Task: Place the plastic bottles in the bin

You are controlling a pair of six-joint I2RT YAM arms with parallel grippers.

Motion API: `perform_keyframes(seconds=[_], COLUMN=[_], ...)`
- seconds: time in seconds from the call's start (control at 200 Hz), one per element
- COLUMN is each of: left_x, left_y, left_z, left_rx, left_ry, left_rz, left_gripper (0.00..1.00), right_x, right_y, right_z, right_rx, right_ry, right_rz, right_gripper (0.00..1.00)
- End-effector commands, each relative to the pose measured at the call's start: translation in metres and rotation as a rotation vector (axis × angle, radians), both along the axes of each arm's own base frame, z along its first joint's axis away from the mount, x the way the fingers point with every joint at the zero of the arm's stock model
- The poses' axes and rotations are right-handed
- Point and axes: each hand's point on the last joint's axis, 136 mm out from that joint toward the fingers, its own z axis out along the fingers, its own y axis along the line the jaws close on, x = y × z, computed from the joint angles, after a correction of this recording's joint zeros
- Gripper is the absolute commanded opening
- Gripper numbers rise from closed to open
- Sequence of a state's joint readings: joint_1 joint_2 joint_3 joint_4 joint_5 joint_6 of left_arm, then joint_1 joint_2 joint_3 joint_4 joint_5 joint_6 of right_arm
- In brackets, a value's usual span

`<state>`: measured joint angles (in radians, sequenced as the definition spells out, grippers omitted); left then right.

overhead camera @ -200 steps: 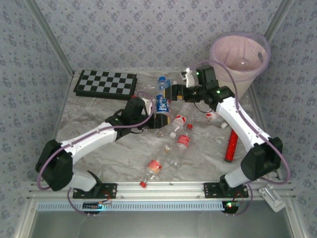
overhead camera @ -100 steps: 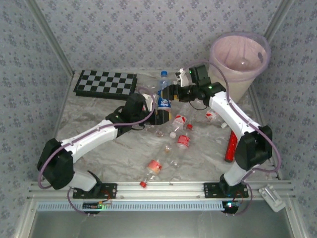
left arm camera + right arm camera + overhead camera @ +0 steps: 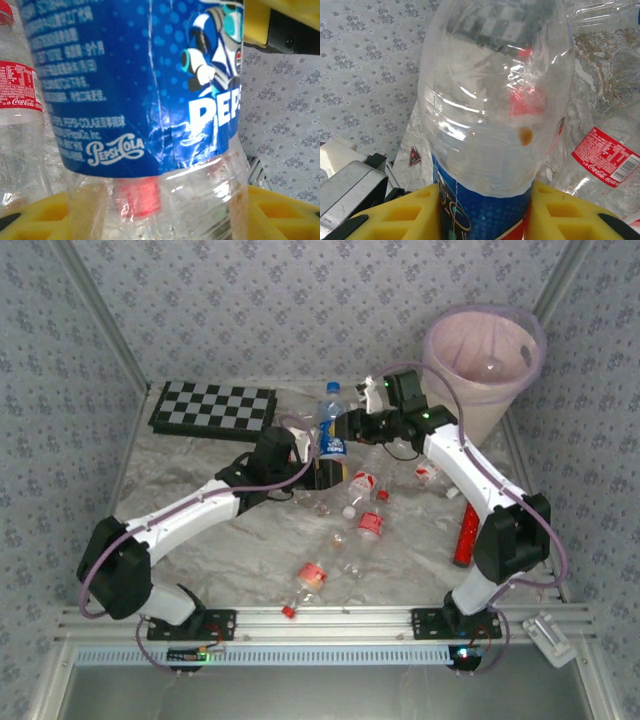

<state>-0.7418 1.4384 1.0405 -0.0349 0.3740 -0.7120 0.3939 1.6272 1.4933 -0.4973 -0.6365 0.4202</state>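
Observation:
A clear plastic bottle (image 3: 331,430) with a blue Pepsi label and blue cap stands upright between both arms, behind the middle of the table. My left gripper (image 3: 322,466) is shut on its clear lower part, and the yellow fingers (image 3: 282,215) press its sides (image 3: 150,85). My right gripper (image 3: 347,427) is closing on the label band from the right, its yellow pads (image 3: 405,215) touching the bottle (image 3: 490,110) on both sides. Several more bottles with red labels (image 3: 368,524) lie on the table. The cream bin (image 3: 470,340) with its pink liner stands at the back right.
A black-and-white checkerboard (image 3: 212,408) lies at the back left. A solid red tube (image 3: 466,535) lies by the right arm. A Coca-Cola bottle (image 3: 20,125) is close beside the held one. Patterned walls enclose the table on three sides.
My right gripper has started closing on the Pepsi bottle. The left gripper has kept its hold and lifted the bottle slightly.

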Motion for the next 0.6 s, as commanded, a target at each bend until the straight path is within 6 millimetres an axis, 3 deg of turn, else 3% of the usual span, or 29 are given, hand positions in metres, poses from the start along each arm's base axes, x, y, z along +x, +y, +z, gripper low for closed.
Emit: perform_keyframes(seconds=[0.0,0.045,0.12,0.185,0.34,0.5,0.595], left_x=[0.007,0.005,0.000,-0.004,-0.008,-0.006,-0.004], left_y=[-0.006,-0.005,-0.002,0.003,0.017,0.022,0.022], left_z=[0.028,0.028,0.025,0.018,0.001,-0.007,-0.008], left_rx=[-0.056,-0.054,-0.032,-0.006,0.023,0.027,0.022], left_ry=[-0.053,-0.052,-0.038,-0.026,0.007,0.034,0.044], left_rz=[0.007,0.000,-0.008,-0.012,0.024,0.051,0.060], left_gripper=[0.65,0.71,0.91,0.99,1.00,1.00,1.00], right_x=[0.006,0.009,0.015,0.016,0.025,0.040,0.050], right_y=[-0.020,-0.028,-0.046,-0.065,-0.129,-0.210,-0.256], right_z=[0.027,0.036,0.054,0.075,0.128,0.188,0.224], right_rx=[-0.011,-0.017,-0.027,-0.050,-0.102,-0.149,-0.199], right_ry=[-0.072,-0.095,-0.137,-0.193,-0.331,-0.508,-0.641], right_rz=[-0.047,-0.061,-0.097,-0.129,-0.284,-0.516,-0.666], right_gripper=[0.39,0.38,0.38,0.36,0.29,0.18,0.17])
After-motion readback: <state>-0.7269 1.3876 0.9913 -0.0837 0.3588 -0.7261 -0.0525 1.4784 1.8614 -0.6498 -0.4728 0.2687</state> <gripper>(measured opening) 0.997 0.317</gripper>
